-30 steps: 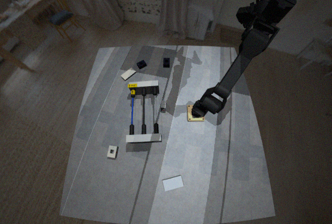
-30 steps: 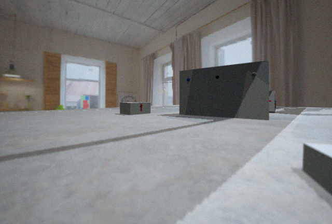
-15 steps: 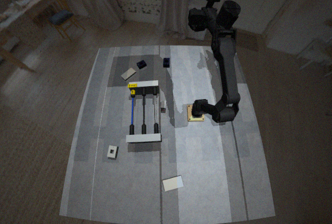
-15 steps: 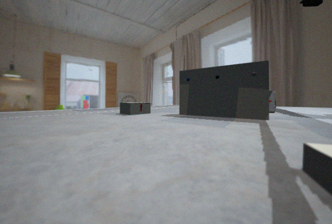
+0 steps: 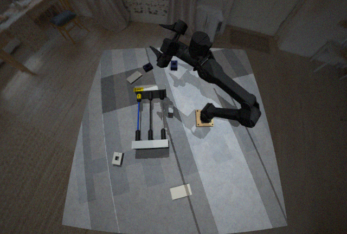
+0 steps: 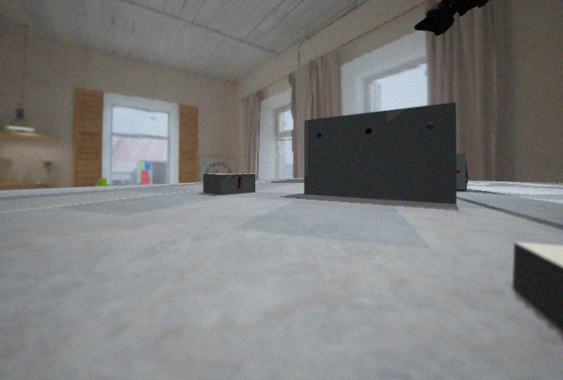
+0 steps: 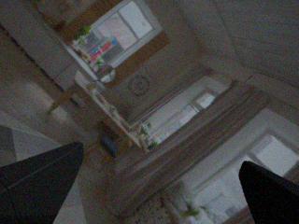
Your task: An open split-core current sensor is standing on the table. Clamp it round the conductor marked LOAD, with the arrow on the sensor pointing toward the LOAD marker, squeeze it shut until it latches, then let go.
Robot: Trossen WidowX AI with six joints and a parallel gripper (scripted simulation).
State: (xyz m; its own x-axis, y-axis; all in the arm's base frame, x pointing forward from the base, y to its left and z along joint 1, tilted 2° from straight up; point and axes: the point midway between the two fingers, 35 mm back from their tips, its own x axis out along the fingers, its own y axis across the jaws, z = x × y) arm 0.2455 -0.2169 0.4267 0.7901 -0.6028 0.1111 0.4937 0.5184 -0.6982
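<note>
The small grey sensor (image 5: 170, 111) (image 6: 461, 171) stands on the table just right of the conductor rack; a red mark shows on it in the exterior view. Its jaws are too small to make out. The rack holds three conductors between two end walls. The left, blue conductor (image 5: 138, 116) carries a yellow tag (image 5: 139, 96) at its far end, beside a yellow label (image 5: 138, 89) on the far wall; their lettering is blurred. My gripper (image 5: 154, 36) (image 7: 164, 161) is open and empty, raised high over the table's far edge, away from the sensor. The wrist view shows only room and a table corner between its fingers.
The rack's near wall (image 5: 149, 144) (image 6: 379, 162) stands upright. A pale block with a square hole (image 5: 117, 158) (image 6: 229, 183) lies front left. A cream slab (image 5: 180, 191) lies at the front. Dark blue blocks (image 5: 174, 65) (image 5: 147, 67) and another slab (image 5: 134, 77) lie behind the rack.
</note>
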